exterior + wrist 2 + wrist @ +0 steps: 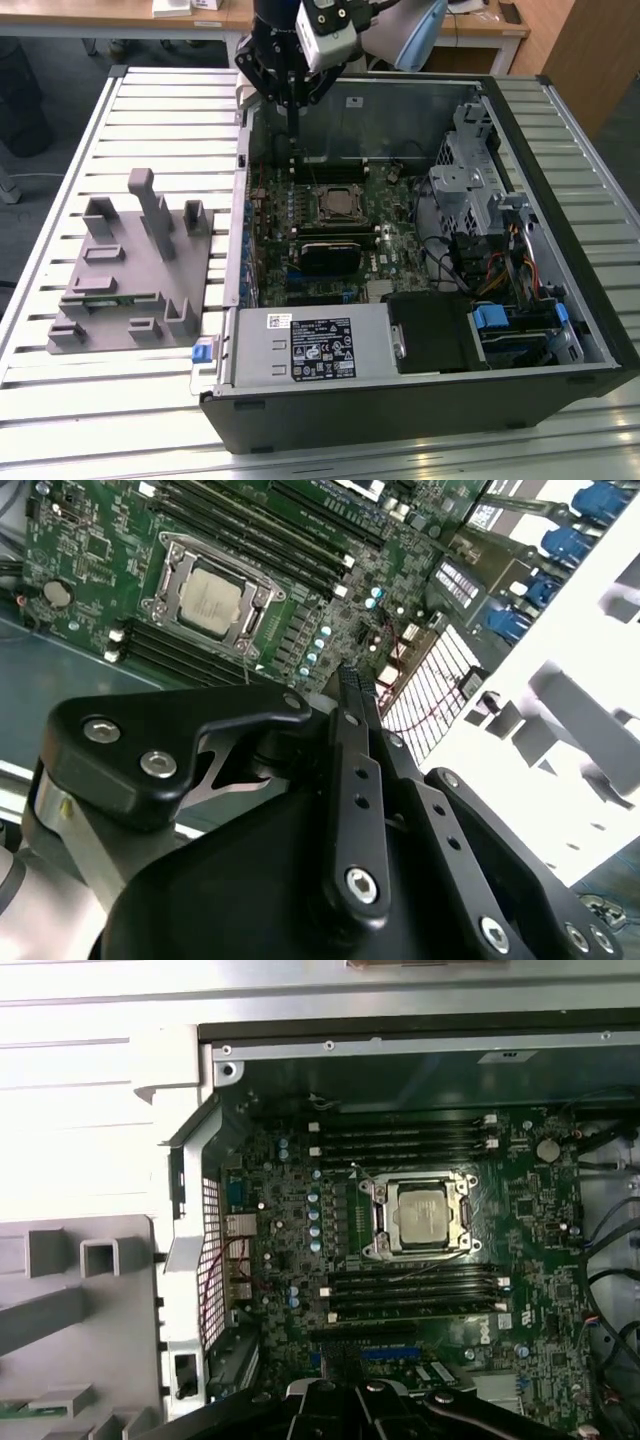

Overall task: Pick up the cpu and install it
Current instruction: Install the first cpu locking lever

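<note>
Pale silver square cpu flat in its steel-framed socket on the green motherboard; black gripper empty, jaws together.

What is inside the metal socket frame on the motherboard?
The cpu, its pale silver top facing up, lies inside the socket frame in both wrist views. What lies beneath it is hidden by the chip itself.

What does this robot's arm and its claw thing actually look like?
The gripper is matte black: chunky hinged links studded with silver screws, narrowing to two long slim fingers. A pale boxy camera sits beside it, and the arm itself has a light blue-grey cover.
</note>
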### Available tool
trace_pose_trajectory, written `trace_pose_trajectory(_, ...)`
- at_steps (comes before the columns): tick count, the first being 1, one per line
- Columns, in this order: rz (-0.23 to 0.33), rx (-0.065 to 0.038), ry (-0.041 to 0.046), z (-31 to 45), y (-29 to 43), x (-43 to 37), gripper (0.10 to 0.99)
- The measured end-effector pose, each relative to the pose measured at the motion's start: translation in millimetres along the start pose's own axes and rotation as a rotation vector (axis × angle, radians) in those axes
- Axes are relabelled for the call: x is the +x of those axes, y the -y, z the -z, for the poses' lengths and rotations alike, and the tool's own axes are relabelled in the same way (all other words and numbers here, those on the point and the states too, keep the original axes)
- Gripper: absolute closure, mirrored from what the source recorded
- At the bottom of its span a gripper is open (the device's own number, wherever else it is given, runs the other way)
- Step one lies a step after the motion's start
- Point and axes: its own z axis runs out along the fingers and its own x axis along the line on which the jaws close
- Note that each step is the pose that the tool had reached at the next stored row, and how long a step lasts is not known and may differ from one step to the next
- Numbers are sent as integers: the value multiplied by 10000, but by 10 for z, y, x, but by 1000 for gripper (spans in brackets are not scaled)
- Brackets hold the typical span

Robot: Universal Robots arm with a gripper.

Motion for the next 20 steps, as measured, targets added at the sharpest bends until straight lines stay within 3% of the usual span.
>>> trace_pose_trajectory(5,-2,3,-2,-82,-6,3,980)
trace_pose_trajectory(12,-1,-14,-1,-153,-124,14,980)
trace_pose_trajectory(20,-1,-15,-2,-299,-124,18,980)
